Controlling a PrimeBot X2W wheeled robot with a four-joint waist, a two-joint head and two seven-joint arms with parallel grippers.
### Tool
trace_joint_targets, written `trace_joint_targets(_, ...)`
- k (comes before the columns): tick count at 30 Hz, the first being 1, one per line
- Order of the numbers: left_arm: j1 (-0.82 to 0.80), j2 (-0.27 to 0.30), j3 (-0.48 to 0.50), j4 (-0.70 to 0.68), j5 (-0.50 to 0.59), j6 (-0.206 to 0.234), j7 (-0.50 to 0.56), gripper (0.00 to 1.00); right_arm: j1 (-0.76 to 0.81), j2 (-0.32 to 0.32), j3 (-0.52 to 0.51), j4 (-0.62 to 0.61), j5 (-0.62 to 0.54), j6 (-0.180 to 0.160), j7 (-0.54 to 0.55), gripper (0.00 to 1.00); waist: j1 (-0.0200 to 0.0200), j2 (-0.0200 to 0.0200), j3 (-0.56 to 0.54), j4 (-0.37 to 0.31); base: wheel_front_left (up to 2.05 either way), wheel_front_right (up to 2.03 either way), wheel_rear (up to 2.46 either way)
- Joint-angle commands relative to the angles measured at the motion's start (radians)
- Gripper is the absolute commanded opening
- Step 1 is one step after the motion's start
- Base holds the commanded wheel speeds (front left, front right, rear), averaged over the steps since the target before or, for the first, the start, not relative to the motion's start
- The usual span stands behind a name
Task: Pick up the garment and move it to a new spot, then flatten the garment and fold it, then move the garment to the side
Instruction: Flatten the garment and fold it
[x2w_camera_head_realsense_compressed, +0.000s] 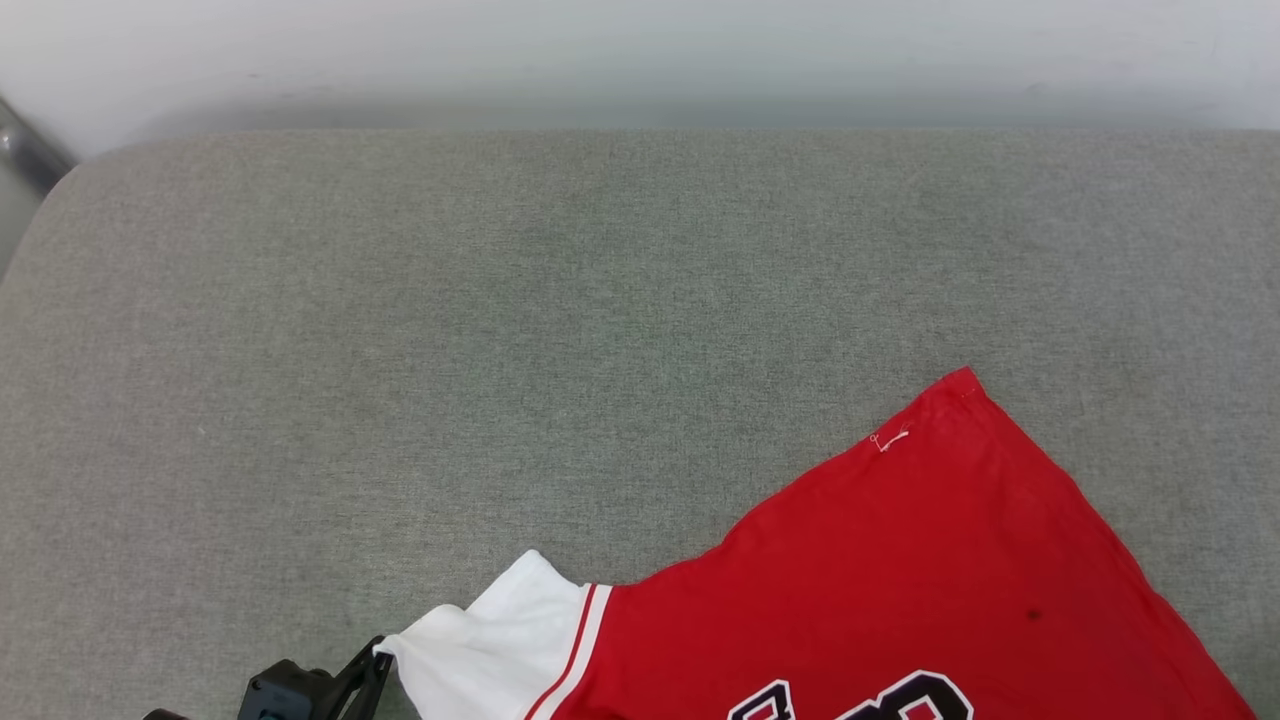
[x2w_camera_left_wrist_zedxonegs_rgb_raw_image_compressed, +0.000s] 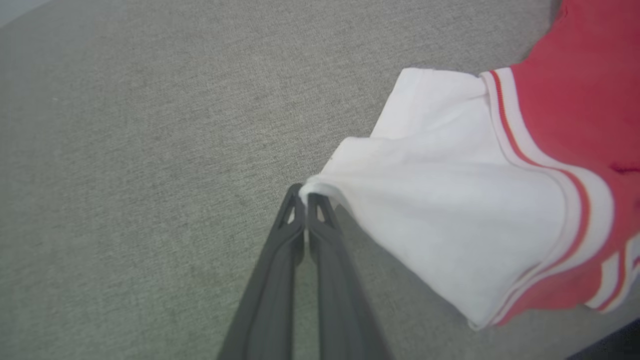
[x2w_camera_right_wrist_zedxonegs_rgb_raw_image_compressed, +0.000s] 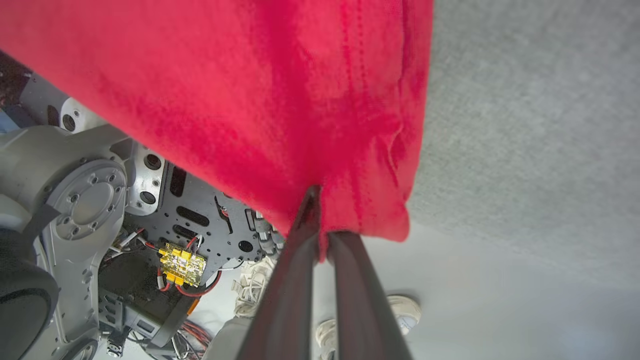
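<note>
On the grey upholstered surface (x2w_camera_head_realsense_compressed: 500, 330) before us, the garment (x2w_camera_head_realsense_compressed: 930, 560) lies at the lower right of the head view. Its red body is spread fairly flat, with one corner of the hem pointing away from us and the top of a black-and-white print (x2w_camera_head_realsense_compressed: 860, 700) showing at the bottom edge. A white sleeve (x2w_camera_left_wrist_zedxonegs_rgb_raw_image_compressed: 450, 200), with a thin red-white stripe at its seam, reaches out toward our left. Our left gripper (x2w_camera_left_wrist_zedxonegs_rgb_raw_image_compressed: 304, 192) has its two dark fingers pressed together, and the very edge of that sleeve's cuff is pinched between their tips, so the white cloth draws into a point there. Our right gripper (x2w_camera_right_wrist_zedxonegs_rgb_raw_image_compressed: 319, 225) is likewise closed, its fingers clamped on a bunched fold of the red cloth near an edge. In the right wrist view that cloth spreads out beyond the fingers, with the grey surface on one side and our own base (x2w_camera_right_wrist_zedxonegs_rgb_raw_image_compressed: 90, 200), with its wiring and a yellow connector, on the other. A pale wall (x2w_camera_head_realsense_compressed: 640, 60) runs behind the surface.
</note>
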Motion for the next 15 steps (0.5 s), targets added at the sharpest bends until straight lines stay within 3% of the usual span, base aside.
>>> trace_joint_targets(1, -0.003, -0.001, 0.004, 0.005, 0.006, -0.001, -0.005, 0.0, 0.002, 0.01, -0.028, 0.007, -0.002, -0.001, -0.01, 0.17, 0.0001, 0.0, -0.001, 0.0, 0.0, 0.0, 0.0)
trace_joint_targets(2, -0.003, -0.001, 0.004, 0.006, 0.007, -0.001, -0.005, 0.0, -0.001, 0.015, -0.048, 0.008, 0.001, -0.001, -0.01, 0.47, 0.0001, 0.0, -0.002, 0.0, 0.0, 0.0, 0.0)
trace_joint_targets(3, -0.003, -0.002, 0.004, 0.007, 0.008, -0.001, -0.005, 0.0, -0.01, 0.017, -0.071, 0.004, -0.001, -0.001, -0.013, 0.95, 0.0001, 0.0, -0.004, 0.001, 0.0, 0.0, 0.0)
trace_joint_targets(4, -0.003, -0.002, 0.004, 0.007, 0.009, -0.001, -0.005, 0.0, -0.023, 0.021, -0.1, -0.002, -0.004, -0.001, -0.019, 1.0, 0.0001, 0.0, -0.006, 0.002, 0.0, 0.0, 0.0)
trace_joint_targets(9, -0.003, -0.002, 0.001, 0.002, 0.011, 0.001, -0.004, 0.0, -0.09, 0.011, -0.232, -0.073, -0.015, -0.001, -0.018, 1.0, 0.0001, 0.0, -0.01, 0.016, 0.0, 0.0, 0.0)
trace_joint_targets(15, -0.035, -0.01, -0.006, -0.017, 0.03, 0.002, 0.008, 0.0, -0.228, -0.016, -0.314, -0.199, -0.044, -0.001, 0.071, 1.0, 0.0001, 0.0, 0.017, 0.056, 0.0, 0.0, 0.0)
